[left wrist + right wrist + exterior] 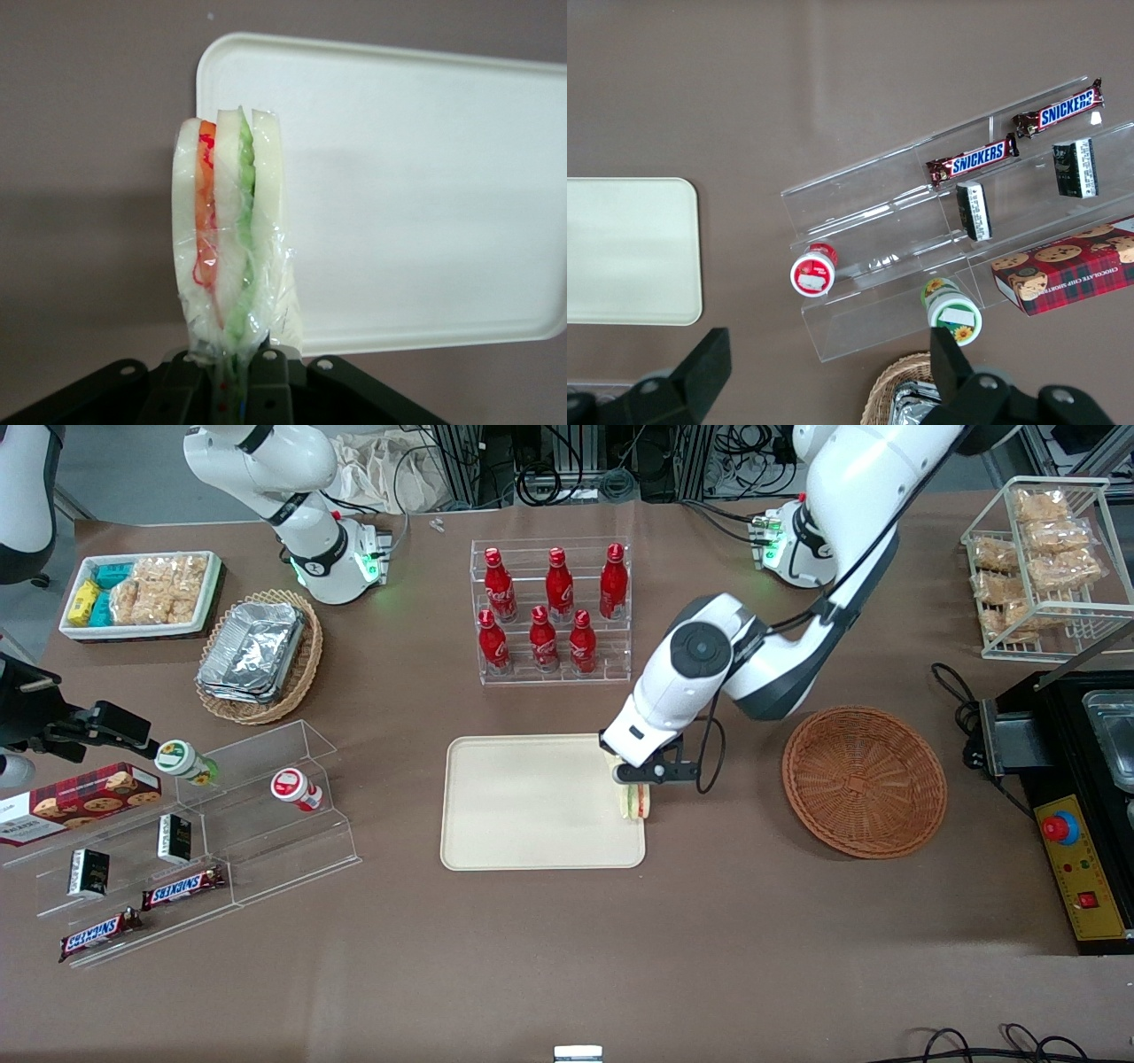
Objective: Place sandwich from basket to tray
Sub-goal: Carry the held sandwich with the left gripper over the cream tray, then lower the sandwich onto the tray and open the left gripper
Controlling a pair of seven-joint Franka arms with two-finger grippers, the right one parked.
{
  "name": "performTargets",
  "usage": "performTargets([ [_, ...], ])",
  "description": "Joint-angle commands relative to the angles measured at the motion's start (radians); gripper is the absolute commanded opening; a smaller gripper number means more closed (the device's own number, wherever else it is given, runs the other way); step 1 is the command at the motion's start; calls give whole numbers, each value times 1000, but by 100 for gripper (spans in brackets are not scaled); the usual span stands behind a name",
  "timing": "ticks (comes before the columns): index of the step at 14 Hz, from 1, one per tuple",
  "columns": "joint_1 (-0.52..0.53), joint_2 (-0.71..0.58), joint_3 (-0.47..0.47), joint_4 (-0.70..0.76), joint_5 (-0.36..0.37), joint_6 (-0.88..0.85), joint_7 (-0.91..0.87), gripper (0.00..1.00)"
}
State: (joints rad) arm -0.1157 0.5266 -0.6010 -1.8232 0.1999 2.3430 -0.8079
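Note:
My left gripper (634, 786) is shut on the sandwich (634, 803), a plastic-wrapped wedge of pale bread with orange and green layers, and holds it over the tray's edge nearest the basket. In the left wrist view the sandwich (232, 239) stands on edge between the black fingers (268, 379), partly over the table and partly over the tray (416, 195). The cream tray (532, 806) lies flat with nothing on it. The round reddish-brown wicker basket (864, 779) is empty, beside the tray toward the working arm's end.
A clear rack of red bottles (551, 611) stands farther from the front camera than the tray. A tan oval basket of foil containers (259, 655), a white snack bin (142, 593) and clear snack shelves (204, 824) lie toward the parked arm's end. A black control box (1076, 806) sits beside the basket.

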Motion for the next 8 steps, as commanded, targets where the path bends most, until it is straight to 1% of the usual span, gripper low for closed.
performTargets([
  [1, -24, 74, 4, 27, 88, 19, -13, 0],
  [2, -27, 102, 4, 39, 131, 22, -16, 4],
  [3, -27, 124, 4, 48, 154, 22, -23, 22],
  [4, -27, 128, 4, 51, 158, 22, -25, 50],
  [5, -29, 128, 4, 64, 158, 24, -25, 63],
  [7, -29, 136, 4, 82, 158, 25, -25, 100],
  [8, -29, 136, 4, 85, 158, 26, -28, 100],
])
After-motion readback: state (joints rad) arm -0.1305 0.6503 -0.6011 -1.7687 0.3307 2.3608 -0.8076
